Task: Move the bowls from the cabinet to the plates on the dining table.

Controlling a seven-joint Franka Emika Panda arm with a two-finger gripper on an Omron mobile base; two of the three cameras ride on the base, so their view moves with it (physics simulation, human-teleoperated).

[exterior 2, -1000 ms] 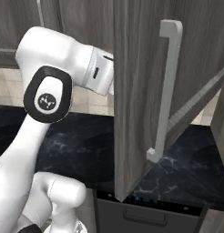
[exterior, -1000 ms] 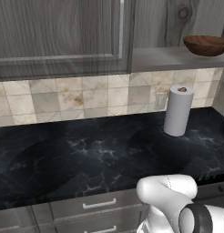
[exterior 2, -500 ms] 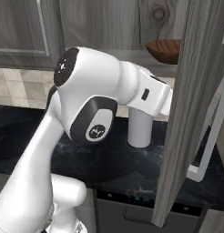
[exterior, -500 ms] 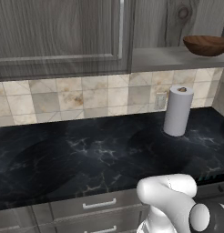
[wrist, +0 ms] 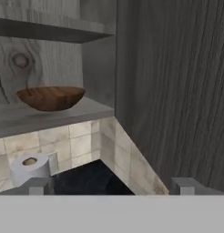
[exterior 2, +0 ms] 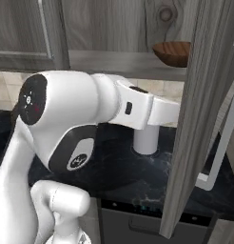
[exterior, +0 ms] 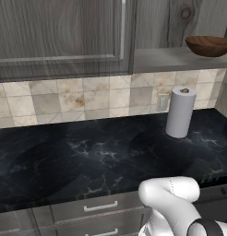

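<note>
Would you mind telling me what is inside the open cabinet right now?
On the cabinet's grey shelf sits one dark brown wooden bowl, upright and alone on the visible stretch. An upper shelf shows only its underside, so whatever is on it is hidden.

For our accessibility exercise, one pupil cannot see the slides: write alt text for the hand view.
A brown wooden bowl sits on a grey cabinet shelf, seen from about its own height past the open end effector. A grey wood-grain panel fills the right side, with a paper towel roll standing on the black counter below the shelf.
</note>
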